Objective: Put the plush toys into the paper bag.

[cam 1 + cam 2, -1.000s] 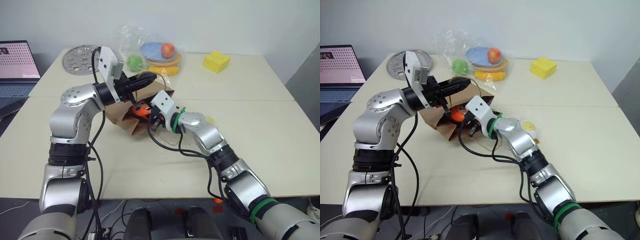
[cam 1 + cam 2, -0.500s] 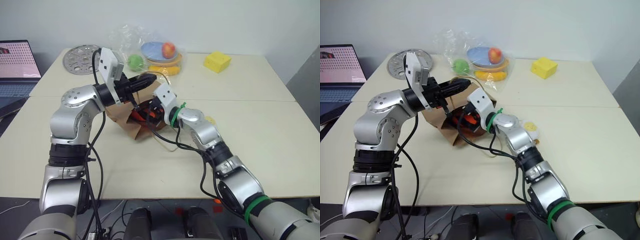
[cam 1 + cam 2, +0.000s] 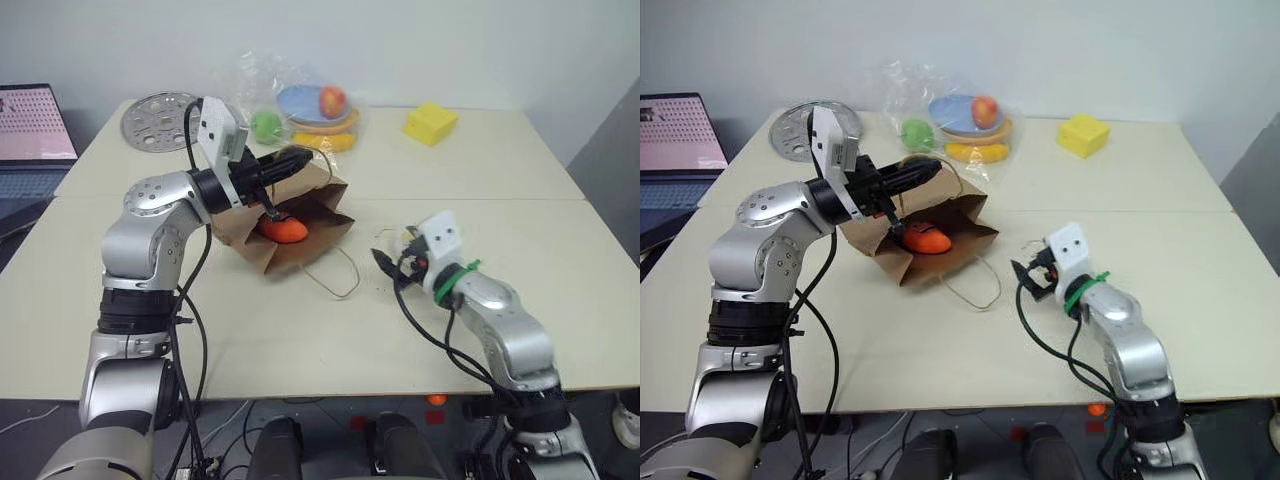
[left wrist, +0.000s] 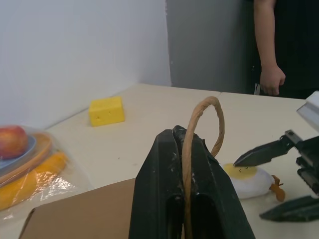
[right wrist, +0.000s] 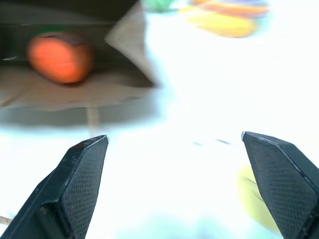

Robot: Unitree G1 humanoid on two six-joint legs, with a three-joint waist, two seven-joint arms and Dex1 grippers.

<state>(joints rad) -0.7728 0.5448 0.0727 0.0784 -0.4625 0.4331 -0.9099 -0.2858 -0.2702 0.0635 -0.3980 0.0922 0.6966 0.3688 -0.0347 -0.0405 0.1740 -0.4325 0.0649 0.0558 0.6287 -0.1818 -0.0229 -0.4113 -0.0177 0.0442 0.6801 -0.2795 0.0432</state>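
The brown paper bag (image 3: 240,230) lies on its side at the table's middle, mouth facing right. My left gripper (image 3: 295,158) is shut on its upper loop handle (image 4: 204,107) and holds the mouth up. The orange carrot plush (image 3: 282,229) lies just inside the mouth, also seen as the carrot plush (image 5: 60,57). My right gripper (image 3: 385,262) stands open and empty over the table, to the right of the bag. The white egg-shaped plush (image 4: 246,178) lies on the table right beside the right gripper. The bag's other handle (image 3: 335,275) trails on the tabletop.
A clear plastic bag of fruit and plates (image 3: 305,105) sits behind the paper bag. A yellow sponge block (image 3: 431,123) is at the back right, a round metal disc (image 3: 158,118) at the back left, a laptop (image 3: 35,125) at the far left. A person (image 4: 279,45) stands past the table.
My right gripper opened, left the carrot plush in the bag's mouth and drew back out to the right. The left gripper kept still on the handle.
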